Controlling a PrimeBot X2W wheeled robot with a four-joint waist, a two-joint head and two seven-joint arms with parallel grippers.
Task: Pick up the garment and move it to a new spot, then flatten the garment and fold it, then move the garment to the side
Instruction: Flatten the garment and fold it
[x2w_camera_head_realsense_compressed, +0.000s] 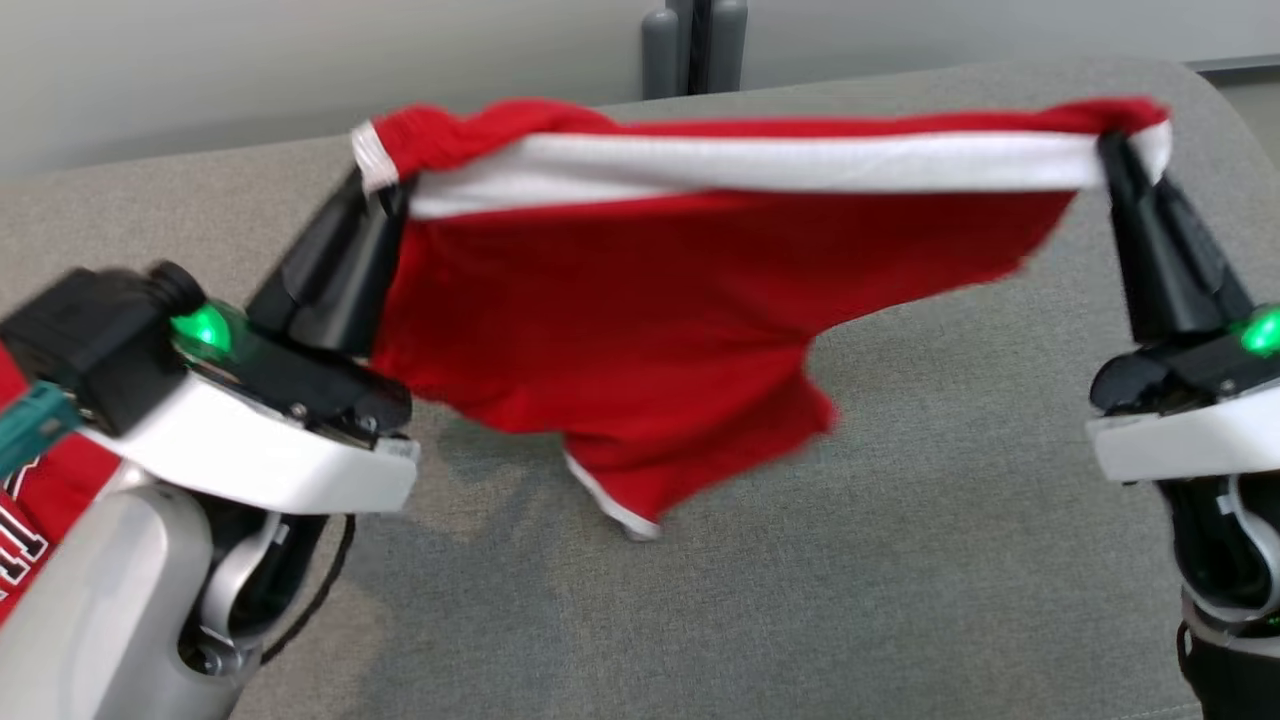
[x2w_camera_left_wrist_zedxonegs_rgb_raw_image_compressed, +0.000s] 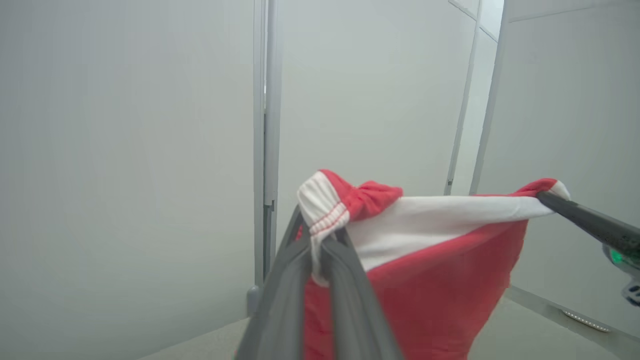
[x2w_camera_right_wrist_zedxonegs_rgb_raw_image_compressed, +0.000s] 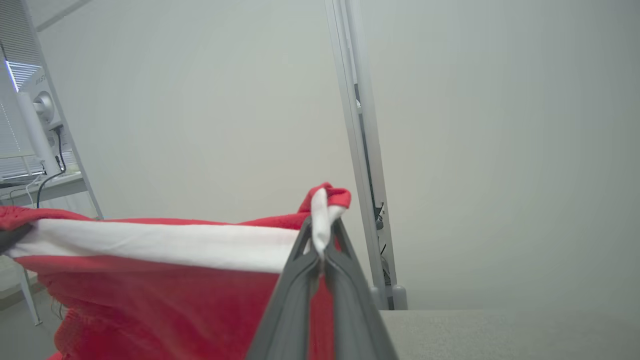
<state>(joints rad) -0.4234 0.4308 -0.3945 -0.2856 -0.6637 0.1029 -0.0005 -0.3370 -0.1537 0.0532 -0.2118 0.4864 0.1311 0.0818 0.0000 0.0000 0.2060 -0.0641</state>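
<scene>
Red garment (x2w_camera_head_realsense_compressed: 620, 330) w/ white band (x2w_camera_head_realsense_compressed: 760, 165) hangs stretched above grey desk (x2w_camera_head_realsense_compressed: 950, 560); L pincer (x2w_camera_head_realsense_compressed: 385, 195) & R pincer (x2w_camera_head_realsense_compressed: 1118, 150) each clenched on a top corner.

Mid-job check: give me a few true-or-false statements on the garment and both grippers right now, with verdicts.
1. The left gripper is shut on one end of the red garment. True.
2. The right gripper is open and holds nothing. False: it is shut on the garment's other end.
3. The white band is stretched between the two grippers. True.
4. The garment lies folded flat on the grey surface. False: it hangs unfolded from the grippers.
</scene>
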